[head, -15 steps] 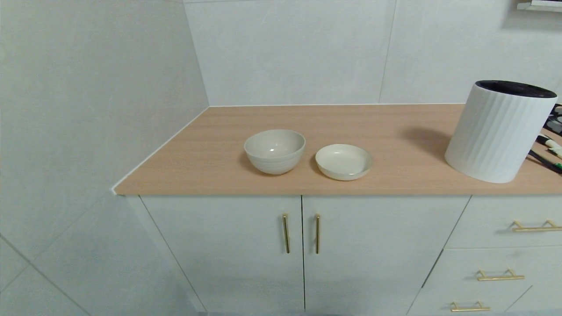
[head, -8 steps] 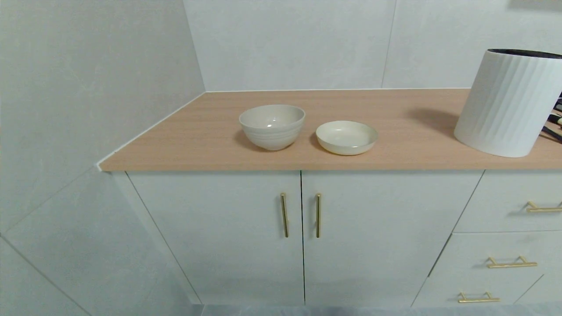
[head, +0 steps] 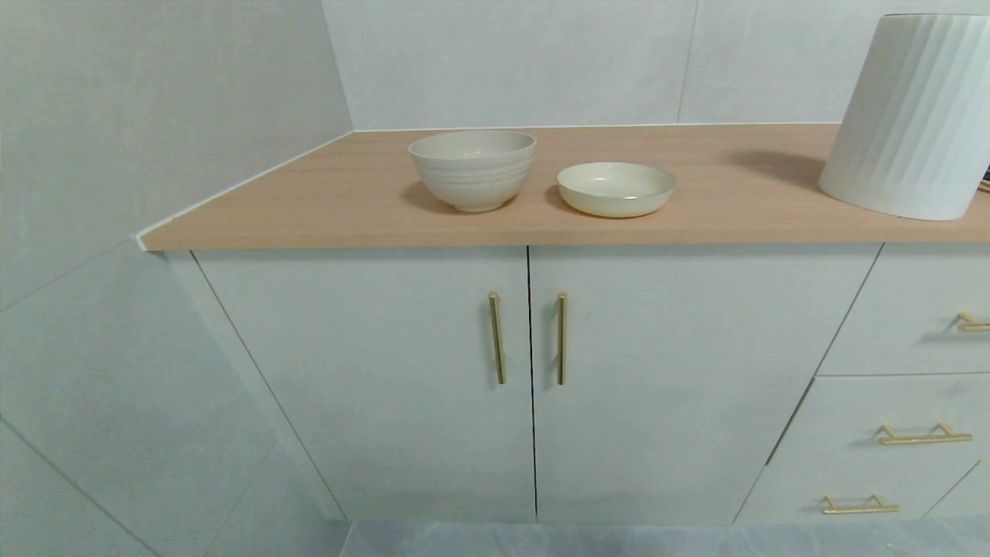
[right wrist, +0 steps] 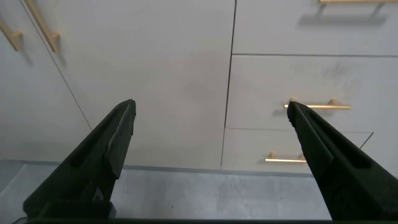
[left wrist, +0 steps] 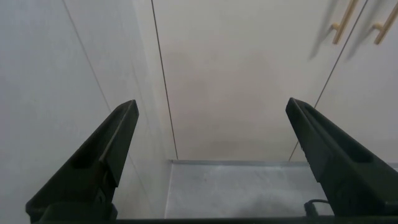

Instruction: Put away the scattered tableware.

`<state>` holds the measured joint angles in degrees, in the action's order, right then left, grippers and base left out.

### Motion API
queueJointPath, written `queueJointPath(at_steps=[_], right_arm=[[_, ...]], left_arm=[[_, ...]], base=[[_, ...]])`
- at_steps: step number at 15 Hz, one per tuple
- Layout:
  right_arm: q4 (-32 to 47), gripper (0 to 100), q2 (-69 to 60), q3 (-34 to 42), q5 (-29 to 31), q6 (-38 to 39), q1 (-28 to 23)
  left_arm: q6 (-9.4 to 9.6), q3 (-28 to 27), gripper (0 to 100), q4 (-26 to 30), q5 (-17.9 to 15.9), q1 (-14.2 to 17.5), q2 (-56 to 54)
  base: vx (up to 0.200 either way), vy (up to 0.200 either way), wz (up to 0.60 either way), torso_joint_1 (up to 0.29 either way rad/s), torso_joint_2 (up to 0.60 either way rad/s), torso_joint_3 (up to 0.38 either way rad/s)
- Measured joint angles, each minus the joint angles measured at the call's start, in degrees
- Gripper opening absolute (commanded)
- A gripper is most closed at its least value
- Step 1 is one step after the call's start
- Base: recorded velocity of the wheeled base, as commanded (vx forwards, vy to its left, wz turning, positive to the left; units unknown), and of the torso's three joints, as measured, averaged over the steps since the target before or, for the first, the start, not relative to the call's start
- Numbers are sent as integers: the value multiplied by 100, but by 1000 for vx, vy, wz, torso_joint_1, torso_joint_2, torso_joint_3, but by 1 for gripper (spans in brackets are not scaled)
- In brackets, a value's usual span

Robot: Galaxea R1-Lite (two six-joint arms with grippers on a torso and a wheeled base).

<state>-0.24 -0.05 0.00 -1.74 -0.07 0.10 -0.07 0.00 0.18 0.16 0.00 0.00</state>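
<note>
Left gripper (left wrist: 211,107): two dark fingers spread wide apart, nothing between them, facing the lower part of the left cabinet door (left wrist: 236,81). A strip of grey floor (left wrist: 236,190) lies just under the door, framed between the fingers. The side wall panel (left wrist: 68,68) stands close by this gripper's outer finger, so room is tight on that flank. Right gripper (right wrist: 210,107): fingers likewise spread wide and holding nothing, facing the seam between the right cabinet door (right wrist: 149,74) and the drawer stack (right wrist: 298,81). A brass drawer handle (right wrist: 318,106) sits just beyond the tip of one finger, and a lower handle (right wrist: 286,159) sits beneath it. The task's things are well above both grippers, on the wooden countertop (head: 325,209) that caps the cabinet they face. The deep bowl (head: 472,169) is plain cream with ridged bands and stands upright above the left door, on the left gripper's side. The shallow dish (head: 616,189) is plain cream and sits just beside the bowl without touching it, above the right door. Both rest near the counter's front edge, with bare wood behind them back to the tiled wall. The head view takes in the counter and tableware, while the wrist views take in the door bottoms and floor. The paired vertical door handles (head: 529,338) flank the centre seam, between the two grippers' lines of approach. A tall white ribbed container (head: 920,116) stands on the counter's far right end, well apart from the dish and above the drawers ahead of the right gripper.
</note>
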Motion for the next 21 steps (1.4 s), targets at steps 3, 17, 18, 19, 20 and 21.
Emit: queueJointPath(at_steps=[3,17,18,19,20,21], right_arm=[[2,100,0,0,0,0,-5],[6,100,0,0,-4,-26,1],[6,100,0,0,-15,-57,-5],[6,100,0,0,-35,-85,-5],[6,100,0,0,-39,-93,0],[-2,100,0,0,-44,-94,0]], left_arm=[[2,0,100,0,0,0,0],[10,0,100,0,0,0,0],[12,0,100,0,0,0,0],[15,0,100,0,0,0,0],[15,0,100,0,0,0,0],[15,0,100,0,0,0,0]], base=[[0,0,0,-7,25,14],[0,43,0,1,1,1],[0,0,0,0,0,0],[0,0,0,0,0,0],[0,0,0,0,0,0],[0,0,0,0,0,0]])
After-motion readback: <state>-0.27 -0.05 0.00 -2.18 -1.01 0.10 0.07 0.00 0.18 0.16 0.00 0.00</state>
